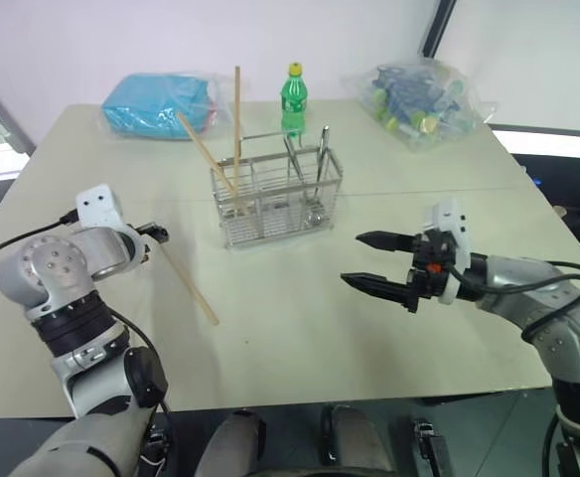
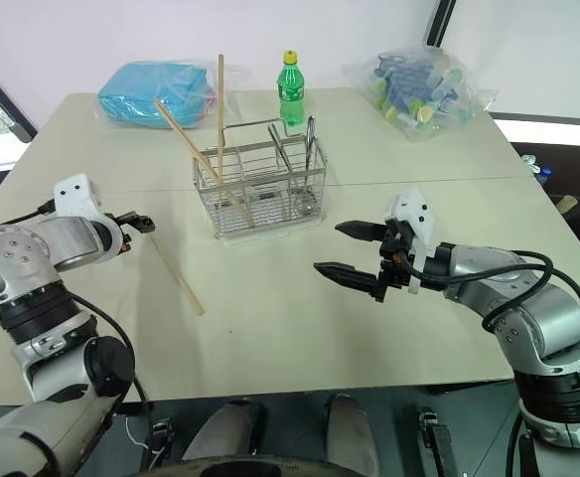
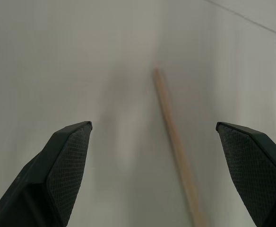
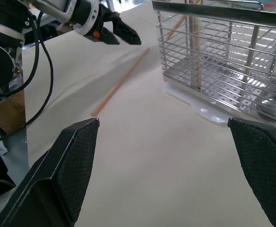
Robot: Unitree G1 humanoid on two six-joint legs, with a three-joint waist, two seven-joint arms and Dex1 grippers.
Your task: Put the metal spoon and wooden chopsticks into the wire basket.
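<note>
A silver wire-grid basket [image 1: 275, 199] stands mid-table on the pale table [image 1: 300, 328], two light-tan wooden chopsticks [image 1: 236, 129] and a slim metal spoon [image 1: 319, 164] upright inside. A third chopstick [image 1: 189, 284] lies flat beside the left gripper [image 1: 154, 234], fingers wide apart and empty — its wrist view frames the stick between them. The right gripper [image 1: 374, 260], also spread, hovers over bare tabletop. The green bottle's [image 1: 293, 97] label is unreadable.

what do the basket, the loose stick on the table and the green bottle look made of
Basket: looks like bright metal wire, silvery and shiny, a see-through grid over a perforated base. Stick: seems plain unfinished wood, light tan and matte. Bottle: probably clear green plastic with a yellow cap, though it stands too far back to be sure.
</note>
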